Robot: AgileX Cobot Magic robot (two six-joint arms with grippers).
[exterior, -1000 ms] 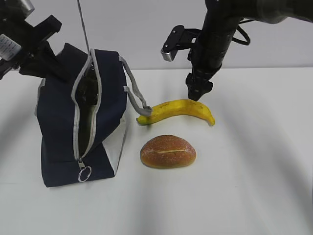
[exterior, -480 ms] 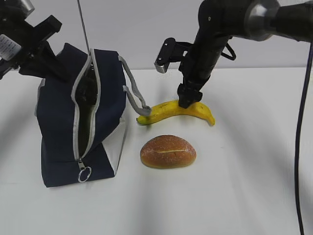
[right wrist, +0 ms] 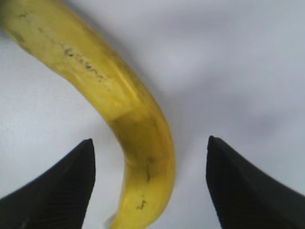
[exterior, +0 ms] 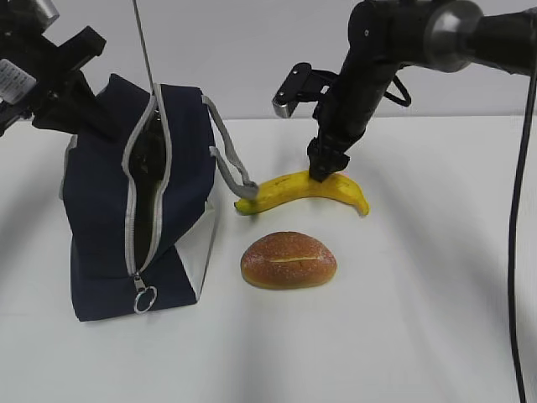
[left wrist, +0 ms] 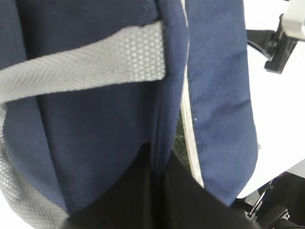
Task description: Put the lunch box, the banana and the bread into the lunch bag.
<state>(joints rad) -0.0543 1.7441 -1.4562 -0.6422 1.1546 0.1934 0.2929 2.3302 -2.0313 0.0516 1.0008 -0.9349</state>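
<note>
The navy lunch bag (exterior: 101,218) stands at the left, its grey zipper wide open. My left gripper (exterior: 84,113) is shut on a fold of fabric at the bag's top rear edge. In the left wrist view its dark fingers (left wrist: 119,200) pinch the blue lunch bag (left wrist: 95,143). The yellow banana (exterior: 298,186) lies on the table right of the bag. My right gripper (exterior: 321,172) is open over its middle. The right wrist view shows the right gripper (right wrist: 148,140) with one finger on each side of the banana (right wrist: 143,129), white table showing in both gaps. The bread (exterior: 289,259) sits in front of the banana. The lunch box is out of view.
A grey strap handle (exterior: 231,159) hangs off the bag's right side and ends near the banana's left tip. The zipper's ring pull (exterior: 146,298) dangles at the bag's front bottom. White table (exterior: 419,319) stretches to the right and front.
The right gripper has come down and to the left from above the banana's right part, and it now straddles its middle. The left gripper and the bag have not moved.
</note>
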